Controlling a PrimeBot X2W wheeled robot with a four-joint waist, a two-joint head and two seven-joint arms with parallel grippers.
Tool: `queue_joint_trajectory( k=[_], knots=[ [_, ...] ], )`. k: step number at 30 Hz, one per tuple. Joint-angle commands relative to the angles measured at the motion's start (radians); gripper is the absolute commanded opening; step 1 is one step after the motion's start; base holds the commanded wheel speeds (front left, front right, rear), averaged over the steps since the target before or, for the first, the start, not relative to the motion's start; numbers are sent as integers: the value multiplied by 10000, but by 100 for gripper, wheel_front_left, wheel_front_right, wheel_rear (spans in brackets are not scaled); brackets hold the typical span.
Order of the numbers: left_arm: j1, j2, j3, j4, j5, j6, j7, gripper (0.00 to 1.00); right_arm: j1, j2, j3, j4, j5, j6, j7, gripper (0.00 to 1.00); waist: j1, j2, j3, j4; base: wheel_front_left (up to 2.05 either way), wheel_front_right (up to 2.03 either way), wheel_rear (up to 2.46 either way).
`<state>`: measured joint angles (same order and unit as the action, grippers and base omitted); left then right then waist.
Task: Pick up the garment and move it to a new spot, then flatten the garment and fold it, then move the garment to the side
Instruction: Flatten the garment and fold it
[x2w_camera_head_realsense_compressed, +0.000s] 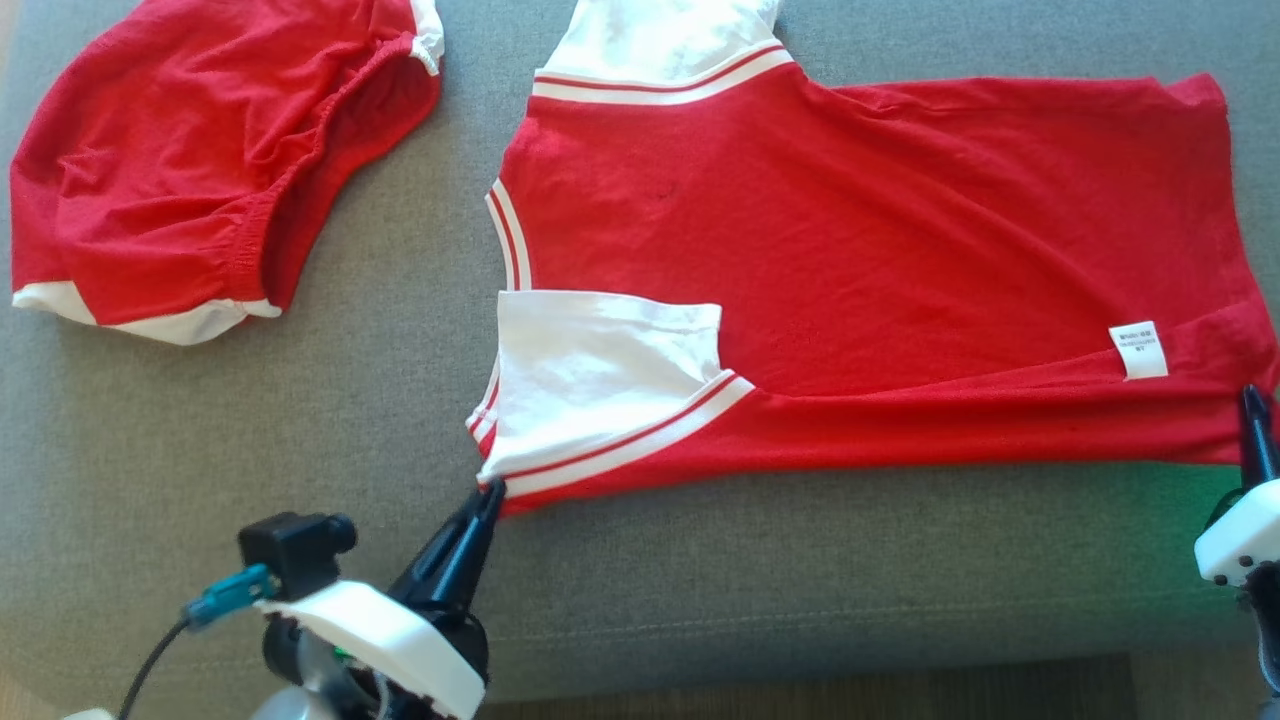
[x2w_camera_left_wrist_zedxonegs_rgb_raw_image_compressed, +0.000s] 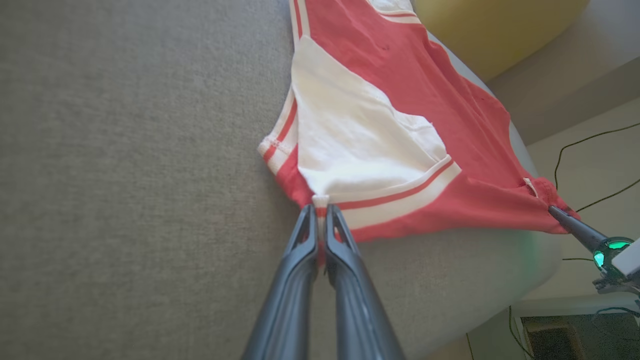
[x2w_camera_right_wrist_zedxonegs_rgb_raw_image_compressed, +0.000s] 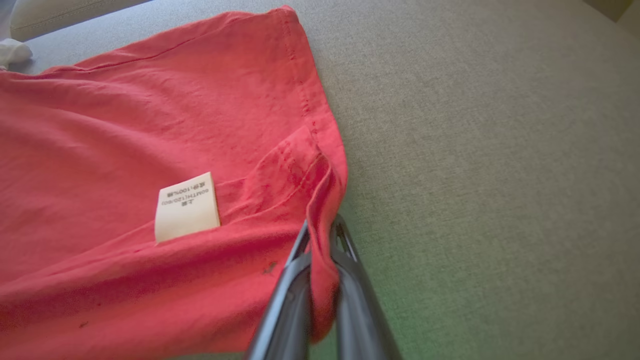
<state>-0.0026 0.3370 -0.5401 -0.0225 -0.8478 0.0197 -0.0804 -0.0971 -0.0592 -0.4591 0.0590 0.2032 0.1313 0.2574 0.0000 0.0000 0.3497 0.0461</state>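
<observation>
Two garments are lying on the grey cushion (x2w_camera_head_realsense_compressed: 350, 450): one red shirt (x2w_camera_head_realsense_compressed: 850, 230) spread flat across the middle and right, and one pair of red shorts (x2w_camera_head_realsense_compressed: 200, 150) bunched up at the far left, well apart from it. The shirt is showing two white sleeves. The near sleeve (x2w_camera_head_realsense_compressed: 600, 370) is lying folded in over the red body, and the far sleeve (x2w_camera_head_realsense_compressed: 660, 35) is running off the top edge. One white label (x2w_camera_head_realsense_compressed: 1138, 350) is sitting near the hem on the right.

Two grippers are working, one at each near corner. The left gripper (x2w_camera_head_realsense_compressed: 488, 497) is pinching the shirt at the striped shoulder seam, jaws closed tight on the fabric; in its wrist view (x2w_camera_left_wrist_zedxonegs_rgb_raw_image_compressed: 321, 210) a sliver of cloth is poking out between the tips. The right gripper (x2w_camera_head_realsense_compressed: 1252, 400) is clamping the hem corner, jaws closed on a fold of red cloth that is draping over them in its own wrist view (x2w_camera_right_wrist_zedxonegs_rgb_raw_image_compressed: 322, 227), just beside the label (x2w_camera_right_wrist_zedxonegs_rgb_raw_image_compressed: 187, 206). The near edge of the shirt is stretching between the two grips.
</observation>
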Motion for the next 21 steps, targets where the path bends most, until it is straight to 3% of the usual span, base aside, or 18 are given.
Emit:
queue_joint_trajectory(
  k=[1, 2, 3, 6, 7, 9, 11, 16, 21],
  knots=[
    [-272, 76, 169, -114, -178, -11, 226, 0, -121, -110, -6, -356, -7, -6, 112, 63, 0, 0, -51, -2, 0, 0, 0],
    [-340, 26, 55, -44, -246, -95, 377, 0, -165, -85, -41, -312, -19, -6, 134, 93, 0, 0, -87, 12, 0, 0, 0],
    [-409, -39, -4, 45, -310, -125, 478, 0, -211, -60, -88, -289, -53, -6, 131, 100, 0, 0, -127, 32, 0, 0, 0],
    [-611, -161, -143, 322, -320, -105, 678, 0, -314, 2, -260, -289, -267, -6, -1, 100, 0, 0, -226, 49, 0, 0, 0],
    [-651, -192, -163, 382, -323, -83, 712, 9, -333, 18, -310, -320, -353, -6, -34, 100, 0, 0, -252, 40, 0, 0, 0],
    [-668, -231, -184, 434, -399, -35, 824, 44, -307, 44, -413, -432, -529, -6, -66, 100, 0, 0, -306, 29, 0, 0, 0],
    [-651, -150, -131, 429, -357, 127, 877, 100, -229, 60, -513, -667, -781, -6, -133, 100, 0, 0, -347, 5, 0, 0, 0],
    [-721, 149, 412, 7, -206, 540, 551, 100, -275, 80, -343, -1312, -1114, -6, -536, 100, 0, 0, -365, -166, 0, 0, 0],
    [-2079, 819, 1294, -708, 318, 841, 357, 100, -466, 86, 478, -1468, -683, -6, -1028, 100, 0, 0, -238, -319, 0, 0, 0]
  ],
)
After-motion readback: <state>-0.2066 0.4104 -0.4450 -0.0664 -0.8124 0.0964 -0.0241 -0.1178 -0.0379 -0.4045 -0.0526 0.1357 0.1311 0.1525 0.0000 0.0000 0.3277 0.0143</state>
